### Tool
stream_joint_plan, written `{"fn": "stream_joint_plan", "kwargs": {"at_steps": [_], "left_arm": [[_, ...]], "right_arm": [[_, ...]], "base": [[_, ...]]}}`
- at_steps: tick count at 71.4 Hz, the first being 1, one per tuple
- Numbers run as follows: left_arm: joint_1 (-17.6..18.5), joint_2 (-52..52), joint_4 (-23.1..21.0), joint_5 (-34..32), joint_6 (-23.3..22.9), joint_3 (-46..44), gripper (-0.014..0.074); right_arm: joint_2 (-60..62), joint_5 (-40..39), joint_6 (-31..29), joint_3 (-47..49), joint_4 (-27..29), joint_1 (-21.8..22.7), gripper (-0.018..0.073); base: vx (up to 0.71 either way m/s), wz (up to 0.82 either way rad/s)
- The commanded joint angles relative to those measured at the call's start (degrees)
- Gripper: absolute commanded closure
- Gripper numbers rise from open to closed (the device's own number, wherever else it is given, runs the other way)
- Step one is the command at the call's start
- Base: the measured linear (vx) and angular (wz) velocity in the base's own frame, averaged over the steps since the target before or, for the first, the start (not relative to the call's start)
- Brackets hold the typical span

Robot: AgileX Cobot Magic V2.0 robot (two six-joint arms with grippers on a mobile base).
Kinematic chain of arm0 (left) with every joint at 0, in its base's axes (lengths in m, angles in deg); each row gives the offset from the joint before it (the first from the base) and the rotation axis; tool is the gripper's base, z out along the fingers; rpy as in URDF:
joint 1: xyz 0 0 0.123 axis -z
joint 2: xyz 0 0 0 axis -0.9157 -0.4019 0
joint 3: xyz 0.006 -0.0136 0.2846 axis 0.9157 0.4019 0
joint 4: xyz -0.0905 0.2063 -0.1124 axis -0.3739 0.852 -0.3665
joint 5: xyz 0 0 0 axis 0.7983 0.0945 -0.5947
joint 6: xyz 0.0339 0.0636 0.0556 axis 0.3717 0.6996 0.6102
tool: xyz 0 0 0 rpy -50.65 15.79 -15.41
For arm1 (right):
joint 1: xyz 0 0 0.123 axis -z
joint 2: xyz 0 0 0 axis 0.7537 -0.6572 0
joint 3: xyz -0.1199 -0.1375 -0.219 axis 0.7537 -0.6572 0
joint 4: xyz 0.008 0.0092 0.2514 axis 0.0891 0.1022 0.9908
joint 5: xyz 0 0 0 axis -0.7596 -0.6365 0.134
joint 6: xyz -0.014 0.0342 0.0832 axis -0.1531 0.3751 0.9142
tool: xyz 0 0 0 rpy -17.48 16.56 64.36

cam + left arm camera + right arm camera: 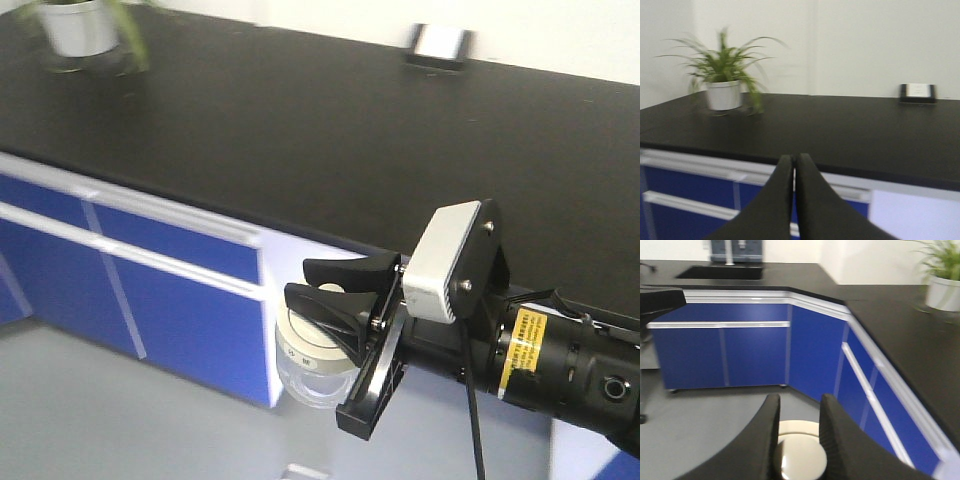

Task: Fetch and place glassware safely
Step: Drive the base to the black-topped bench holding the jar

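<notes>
Well, my left jaws are pressed together on nothing, facing the table with the plant off to one side. The jar hangs upright under my right jaws, which are clamped on the knob of its lid. It sits out in front of the blue cabinet, short of the table's edge. I judge the table lies lower and ahead, so the right arm need not lift first.

The countertop is matte black, the cabinet doors deep blue with pale strips. Upper left, a green plant stands in a white pot. The clear jar has a cream-white lid.
</notes>
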Motion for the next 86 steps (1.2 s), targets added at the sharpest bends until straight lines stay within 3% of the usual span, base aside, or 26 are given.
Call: {"fn": "stream_joint_plan", "kwargs": {"at_steps": [1,43,86], "left_arm": [[0.3,-0.5,-0.4,-4.2,-0.4,-1.5,0.0603],[0.3,-0.5,-0.4,-4.2,-0.4,-1.5,0.0603],[0.3,-0.5,-0.4,-4.2,-0.4,-1.5,0.0603]], "right_arm": [[1.5,-4.2,-0.4,1.8,2.1,0.1,0.0560],[1.5,-4.2,-0.4,1.8,2.1,0.1,0.0560],[1.5,-4.2,-0.4,1.8,2.1,0.1,0.0560]], "base": [[0.20,-0.78],[0.20,-0.55],[0.18,-0.14]]}}
